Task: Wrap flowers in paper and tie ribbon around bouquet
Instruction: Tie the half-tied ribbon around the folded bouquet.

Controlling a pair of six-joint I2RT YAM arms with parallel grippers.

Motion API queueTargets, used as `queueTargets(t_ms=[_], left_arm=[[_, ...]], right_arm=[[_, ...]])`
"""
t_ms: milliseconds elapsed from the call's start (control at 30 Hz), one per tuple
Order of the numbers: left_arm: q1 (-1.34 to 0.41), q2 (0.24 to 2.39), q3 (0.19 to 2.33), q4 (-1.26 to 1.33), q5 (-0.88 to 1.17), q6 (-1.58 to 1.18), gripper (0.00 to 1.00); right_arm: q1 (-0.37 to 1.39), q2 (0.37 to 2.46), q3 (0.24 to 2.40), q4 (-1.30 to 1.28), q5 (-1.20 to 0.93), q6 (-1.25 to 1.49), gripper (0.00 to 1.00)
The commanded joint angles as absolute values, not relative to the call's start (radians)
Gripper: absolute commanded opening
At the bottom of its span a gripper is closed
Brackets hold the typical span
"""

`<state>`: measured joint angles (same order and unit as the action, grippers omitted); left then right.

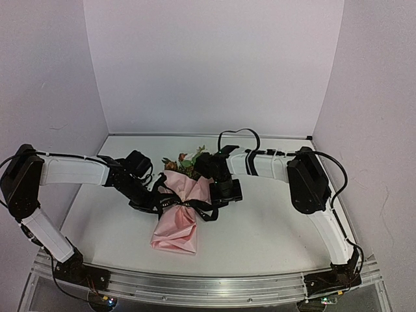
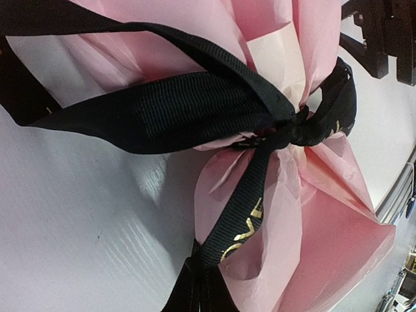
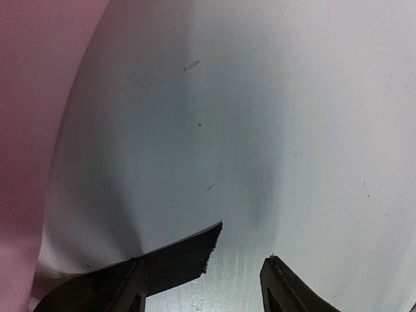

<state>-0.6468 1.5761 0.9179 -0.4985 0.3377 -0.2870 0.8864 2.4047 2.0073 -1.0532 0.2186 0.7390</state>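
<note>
On the white desk [image 1: 279, 227], bouquet [image 1: 187, 188] lying flat at centre, flared foot of the pink paper [image 1: 175, 235] toward 6 o'clock; black ribbon [image 2: 169, 110] knotted round the waist, loops spilling to 3 and 9 o'clock; left fingers [image 2: 188, 296] at 9 o'clock of the knot, clamped tight on one ribbon tail; right fingers [image 1: 226, 192] at 3 o'clock, parted and gripping nothing, a cut ribbon end lying on the desk just beside one tip; flowers [image 1: 185, 164] and green leaves at 12 o'clock, farthest out, between the two wrists.
</note>
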Motion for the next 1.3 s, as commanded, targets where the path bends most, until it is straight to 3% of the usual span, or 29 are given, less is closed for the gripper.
queueTargets(t_ms=[0,100,300,433,567,933,1133,1200,1267], left_arm=[[-0.641,1.532,0.900,-0.454,0.374,-0.304,0.00],[-0.642,1.516,0.892,-0.451,0.382,-0.315,0.00],[-0.643,1.495,0.875,-0.449,0.388,-0.327,0.00],[-0.651,1.479,0.863,-0.443,0.402,-0.347,0.00],[-0.676,1.464,0.847,-0.437,0.390,-0.364,0.00],[-0.834,1.436,0.767,-0.391,0.346,-0.479,0.00],[-0.845,1.407,0.750,-0.427,0.244,-0.501,0.00],[-0.840,1.390,0.760,-0.460,0.179,-0.516,0.00],[-0.828,1.377,0.765,-0.487,0.136,-0.520,0.00]], right_arm=[[0.891,2.454,2.052,-1.087,0.211,0.848,0.59],[0.892,2.468,2.053,-1.086,0.199,0.873,0.54],[0.906,2.478,2.049,-1.086,0.198,0.893,0.36],[0.910,2.470,2.031,-1.080,0.146,0.934,0.15],[0.909,2.386,1.870,-1.006,0.131,0.977,0.00],[0.916,1.907,1.157,-0.724,0.187,1.073,0.00],[0.938,1.848,1.123,-0.620,0.164,0.857,0.00],[0.936,1.847,1.147,-0.583,0.144,0.718,0.07],[0.932,1.856,1.178,-0.540,0.087,0.551,0.24]])
